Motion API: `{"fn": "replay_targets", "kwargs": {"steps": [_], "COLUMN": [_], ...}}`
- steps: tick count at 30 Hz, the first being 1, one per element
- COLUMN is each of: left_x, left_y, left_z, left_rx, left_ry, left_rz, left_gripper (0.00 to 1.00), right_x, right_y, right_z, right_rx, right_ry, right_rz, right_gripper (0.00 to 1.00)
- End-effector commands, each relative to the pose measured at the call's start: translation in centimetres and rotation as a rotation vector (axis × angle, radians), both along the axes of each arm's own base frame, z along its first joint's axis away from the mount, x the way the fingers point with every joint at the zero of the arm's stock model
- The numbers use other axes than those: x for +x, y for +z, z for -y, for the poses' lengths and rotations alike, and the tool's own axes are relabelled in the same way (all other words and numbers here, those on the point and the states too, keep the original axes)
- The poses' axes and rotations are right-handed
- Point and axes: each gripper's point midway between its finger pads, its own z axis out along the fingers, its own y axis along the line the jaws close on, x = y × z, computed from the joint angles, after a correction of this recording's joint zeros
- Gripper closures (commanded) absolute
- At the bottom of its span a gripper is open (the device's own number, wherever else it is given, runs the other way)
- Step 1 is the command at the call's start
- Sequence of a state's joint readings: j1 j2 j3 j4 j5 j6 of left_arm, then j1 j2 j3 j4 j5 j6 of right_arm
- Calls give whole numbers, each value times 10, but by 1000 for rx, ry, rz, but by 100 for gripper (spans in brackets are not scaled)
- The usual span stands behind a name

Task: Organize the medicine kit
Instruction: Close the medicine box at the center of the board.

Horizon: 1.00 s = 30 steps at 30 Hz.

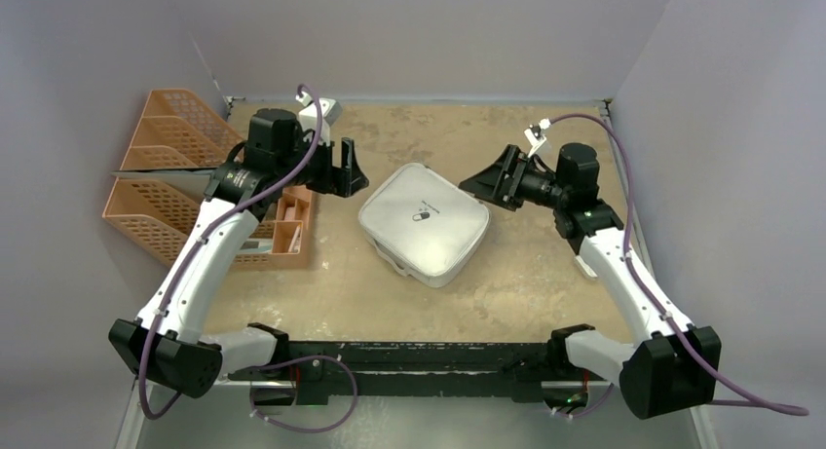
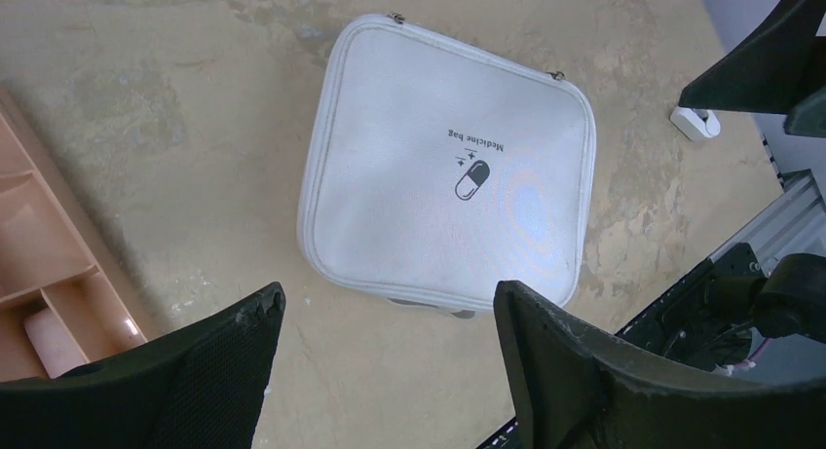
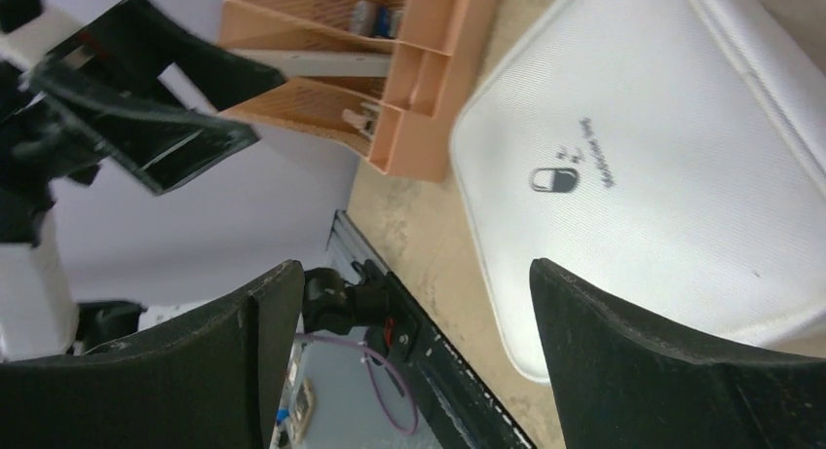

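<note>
The unzipped medicine kit (image 1: 424, 223) lies cornerwise on the counter (image 1: 545, 274) between the left pincer (image 1: 349, 168) and right pincer (image 1: 484, 183), both gaping empty, about equally near.

The mottled tan bench (image 1: 419, 128) carries a pale grey medicine kit (image 1: 424, 223) near its middle, lid shut and turned cornerwise. Left of the kit stand orange mesh file trays (image 1: 161, 176), with an orange divided box (image 1: 290, 225) between them and the kit. A small white object (image 2: 696, 123) lies to the kit's right.
</note>
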<state>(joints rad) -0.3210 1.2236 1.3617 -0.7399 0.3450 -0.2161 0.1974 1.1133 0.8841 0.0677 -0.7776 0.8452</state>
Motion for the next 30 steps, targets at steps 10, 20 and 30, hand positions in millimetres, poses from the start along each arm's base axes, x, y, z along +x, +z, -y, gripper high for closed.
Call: {"fn": "replay_targets", "kwargs": {"steps": [10, 20, 30], "left_x": [13, 22, 12], "left_y": [-60, -115, -135], "left_z": [15, 13, 12], "left_rx": [22, 84, 76], "left_ry": [-70, -38, -21], "left_rz": [-157, -302, -349], "left_gripper": [23, 30, 40], "right_x": [4, -3, -9], "right_y": [-102, -154, -165], "right_z": [56, 30, 2], "right_rx": [-401, -392, -352], "right_ry": [-271, -203, -146], "right_rz": [-283, -402, -401], "right_gripper": [20, 33, 39]}}
